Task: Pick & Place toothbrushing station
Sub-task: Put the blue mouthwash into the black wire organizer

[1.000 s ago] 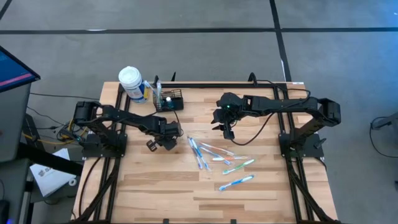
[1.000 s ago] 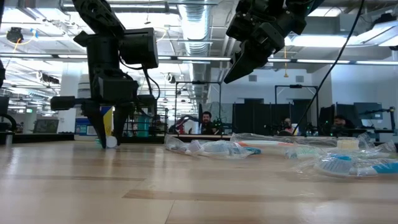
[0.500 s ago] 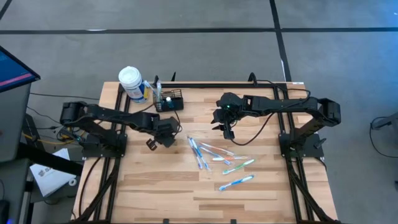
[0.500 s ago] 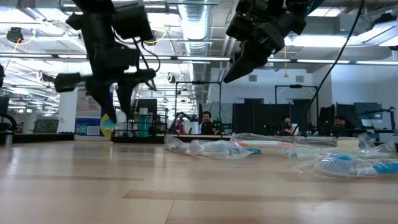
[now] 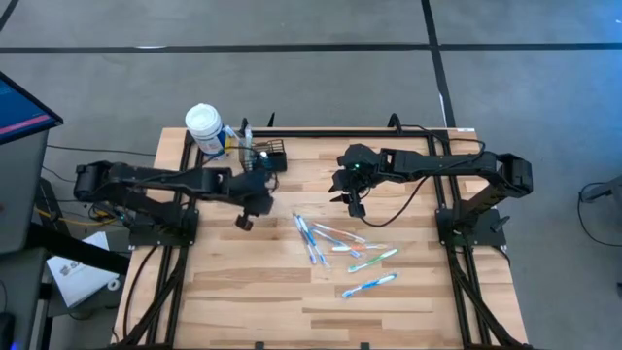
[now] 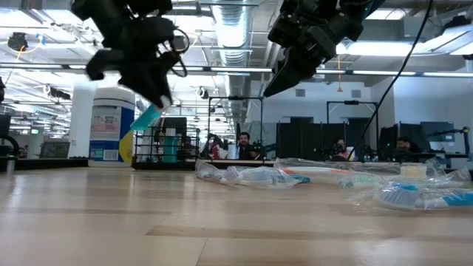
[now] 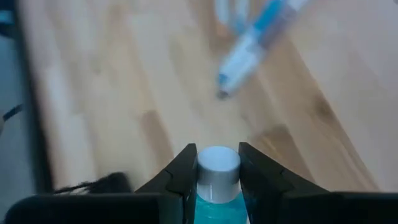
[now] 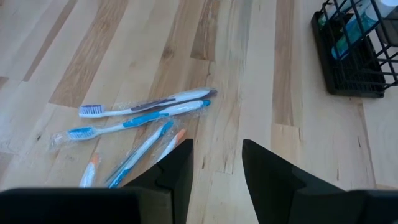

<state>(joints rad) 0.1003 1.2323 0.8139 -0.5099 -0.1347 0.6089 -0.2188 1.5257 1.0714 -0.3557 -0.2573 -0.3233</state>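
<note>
My left gripper (image 5: 244,220) is shut on a small teal tube with a white cap (image 7: 217,163) and holds it in the air near the table's middle left. The tube also shows in the low view (image 6: 146,118). The black wire-mesh caddy (image 5: 266,156) stands on its base at the table's far edge, beyond my left gripper, and also shows in the low view (image 6: 166,144) and the right wrist view (image 8: 354,53). My right gripper (image 5: 348,202) hovers open and empty (image 8: 216,149) above the table, right of the caddy. My left gripper pinches the teal tube between its two fingers (image 7: 183,171), on the two sides of the white cap (image 7: 217,159). The teal end sticks out past the fingertips. The fingers slant downward, and the tube is tilted and lifted clear of the table (image 6: 146,118).
A large blue-labelled bottle with a white cap (image 5: 206,128) stands left of the caddy. Several wrapped toothbrushes (image 5: 340,245) lie scattered on the table's middle and right, below my right gripper (image 8: 143,112). Bare wood lies along the near edge. People sit in the room behind.
My left gripper has risen with the teal tube, which lay on its side on the table a second ago and now hangs clear of it. The gripper has tipped from pointing straight down to a slant, and the tube has tilted with it.
</note>
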